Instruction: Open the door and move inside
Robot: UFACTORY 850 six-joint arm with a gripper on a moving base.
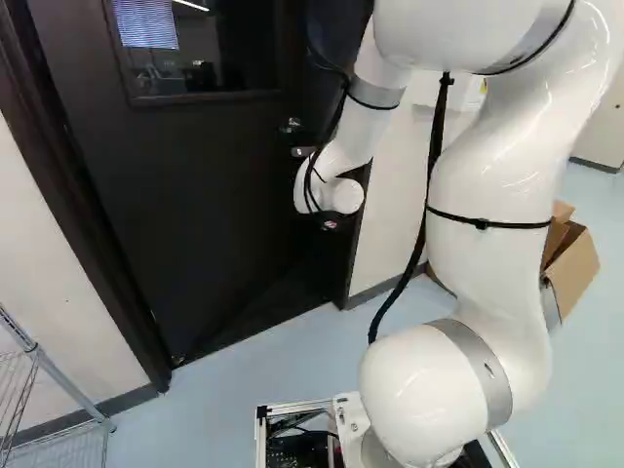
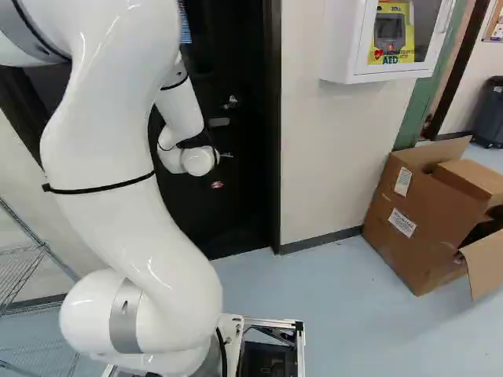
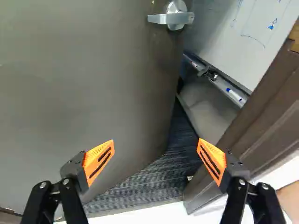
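Gripper (image 1: 331,223) wide open, holding nothing — the wrist view shows a big gap between its fingers (image 3: 99,159). Door (image 1: 195,185) is ahead of the arm (image 1: 492,195), ajar; handle (image 3: 171,18) ahead of the gripper, not gripped. Whiteboard (image 3: 247,32) and dark floor (image 3: 159,179) show through the gap — door frame (image 3: 261,116) beside one finger. Cardboard box (image 2: 416,212) by the wall at the right of the right base view.

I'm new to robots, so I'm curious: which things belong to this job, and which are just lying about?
Part of the job:
door
lever handle
door frame
gripper, open

Not part of it:
cardboard box
wire rack
wall cabinet
whiteboard beyond the doorway
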